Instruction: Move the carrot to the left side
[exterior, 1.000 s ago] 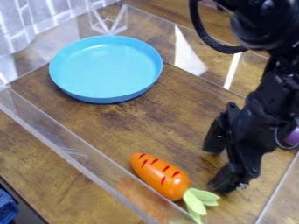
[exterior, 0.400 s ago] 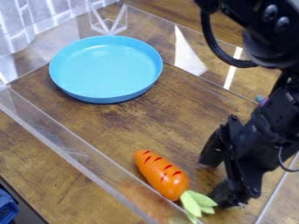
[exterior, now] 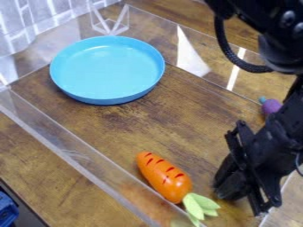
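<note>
One carrot [exterior: 164, 176] lies on my one bench [exterior: 130, 129], toward six o'clock if twelve is the top of the camera view. It rests on its side: one orange body with several dark red stripes, its rounded tip pointing to eleven and its single tuft of light green leaves [exterior: 200, 207] spreading toward five.

My one claw [exterior: 240, 193] is low at the carrot's four o'clock, near the leaves. I have my two dark fingers pressed together, with the carrot outside them; whether they brush the leaves I cannot tell. My arm [exterior: 275, 115] comes down from one o'clock, and one black cable [exterior: 222, 44] loops beside it.

One clear wall [exterior: 89, 155] runs along the carrot's seven-to-nine o'clock side, close by it; I can't tell whether they touch.

Farther out, one round blue plate [exterior: 106, 69] sits at the carrot's eleven o'clock, well apart from it. Between one and two o'clock I see one small purple thing [exterior: 270, 106], partly hidden by my arm. One blue and dark object [exterior: 10, 213] is cut off by the view's edge at eight, and one white angular piece [exterior: 109, 21] stands past the plate, toward eleven.
</note>
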You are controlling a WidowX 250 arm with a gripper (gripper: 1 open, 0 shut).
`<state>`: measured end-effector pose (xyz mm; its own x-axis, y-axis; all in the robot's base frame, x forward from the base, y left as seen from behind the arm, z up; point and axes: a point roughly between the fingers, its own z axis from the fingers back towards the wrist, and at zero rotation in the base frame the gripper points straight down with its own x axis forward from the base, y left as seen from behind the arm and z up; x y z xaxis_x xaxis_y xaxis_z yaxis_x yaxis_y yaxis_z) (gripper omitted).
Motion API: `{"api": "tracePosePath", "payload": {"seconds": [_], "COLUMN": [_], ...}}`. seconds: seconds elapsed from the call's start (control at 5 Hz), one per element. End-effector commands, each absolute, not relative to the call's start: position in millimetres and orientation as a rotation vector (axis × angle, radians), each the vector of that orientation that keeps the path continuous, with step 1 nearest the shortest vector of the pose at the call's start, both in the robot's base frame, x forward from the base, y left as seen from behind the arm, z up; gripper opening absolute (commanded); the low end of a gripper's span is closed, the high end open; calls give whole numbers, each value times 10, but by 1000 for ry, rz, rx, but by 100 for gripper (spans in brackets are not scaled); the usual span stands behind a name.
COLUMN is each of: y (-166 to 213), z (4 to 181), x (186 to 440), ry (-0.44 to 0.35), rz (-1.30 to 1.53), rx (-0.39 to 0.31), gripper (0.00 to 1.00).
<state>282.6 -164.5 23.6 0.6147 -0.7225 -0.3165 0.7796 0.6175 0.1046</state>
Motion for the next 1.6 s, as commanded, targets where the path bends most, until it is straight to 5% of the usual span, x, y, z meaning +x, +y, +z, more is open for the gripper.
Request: {"api": "tracePosePath", "payload": {"seconds": [0.0,0.2,0.4,1.4], "y": [-1593,-1478,-1361,-1520], "z": [505,567,616,394], "x": [2965,2990,3021,2793], "ry": [195,181,171,199], "rz": [-859,-907,-932,-1041], "rx": [249,265,275,292], "gripper": [0,0,100,100]}}
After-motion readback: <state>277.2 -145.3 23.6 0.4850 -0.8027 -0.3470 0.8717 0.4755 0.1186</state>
